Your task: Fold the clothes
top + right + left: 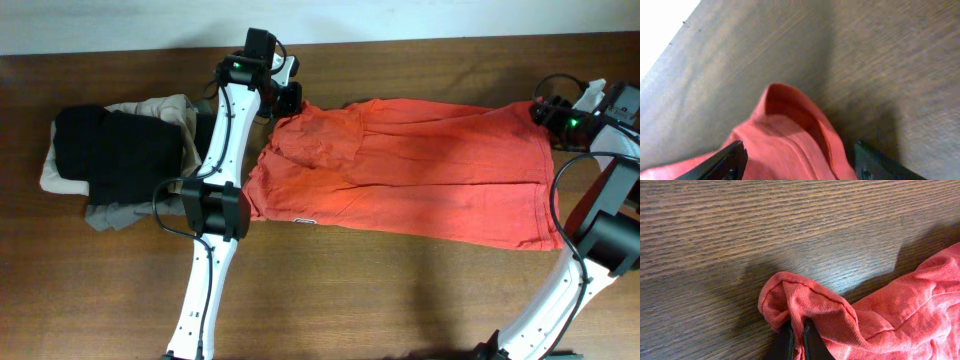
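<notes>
We are judging the T-shirt (pixel 400 170) part-folded: left gripper (pixel 796 330) pinching its corner, right gripper (pixel 800 157) gaping wide, crosswise folds remaining.

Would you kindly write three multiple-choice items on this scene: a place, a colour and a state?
1. In the overhead view, the pile lies: A) left of the shirt B) on it C) right of it
2. The shirt is: A) blue B) red-orange C) green
3. The left gripper is: A) open B) shut on the shirt C) shut on the pile
Answers: 1 A: it sits past the shirt's left edge. 2 B: red-orange in every view. 3 B: it pinches a shirt corner.
</notes>
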`<state>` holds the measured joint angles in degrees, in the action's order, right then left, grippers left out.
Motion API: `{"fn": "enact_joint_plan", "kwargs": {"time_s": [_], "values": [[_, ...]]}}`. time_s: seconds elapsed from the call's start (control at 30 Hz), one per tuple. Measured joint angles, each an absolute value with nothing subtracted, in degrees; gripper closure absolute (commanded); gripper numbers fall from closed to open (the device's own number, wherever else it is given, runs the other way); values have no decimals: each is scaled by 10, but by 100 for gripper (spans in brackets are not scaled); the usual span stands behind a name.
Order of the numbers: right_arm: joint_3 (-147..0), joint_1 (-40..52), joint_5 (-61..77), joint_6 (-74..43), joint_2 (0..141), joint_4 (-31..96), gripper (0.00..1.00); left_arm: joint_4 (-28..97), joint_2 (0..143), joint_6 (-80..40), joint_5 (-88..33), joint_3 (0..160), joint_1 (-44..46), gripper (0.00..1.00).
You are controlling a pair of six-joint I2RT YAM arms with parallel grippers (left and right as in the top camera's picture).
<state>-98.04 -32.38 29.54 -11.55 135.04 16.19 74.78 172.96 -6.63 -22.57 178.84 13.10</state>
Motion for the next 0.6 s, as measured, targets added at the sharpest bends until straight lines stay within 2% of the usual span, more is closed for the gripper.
{"fn": "enact_joint_plan", "kwargs": {"time_s": [0.1, 0.13, 0.27, 0.33, 0.6], "values": [[-982, -322, 314, -120, 1359, 148, 46, 748, 1730, -67, -226, 1789, 131, 99], [-983, -321, 318, -121, 1361, 145, 59, 748, 1730, -66, -225, 1789, 131, 99], [-987, -318, 338, -122, 1369, 147, 76, 748, 1730, -66, -225, 1789, 131, 100], [-990, -320, 356, -122, 1375, 148, 94, 748, 1730, -66, -225, 1789, 131, 100], [-1036, -341, 414, -117, 1376, 253, 96, 748, 1729, -66, -225, 1789, 131, 99]]}}
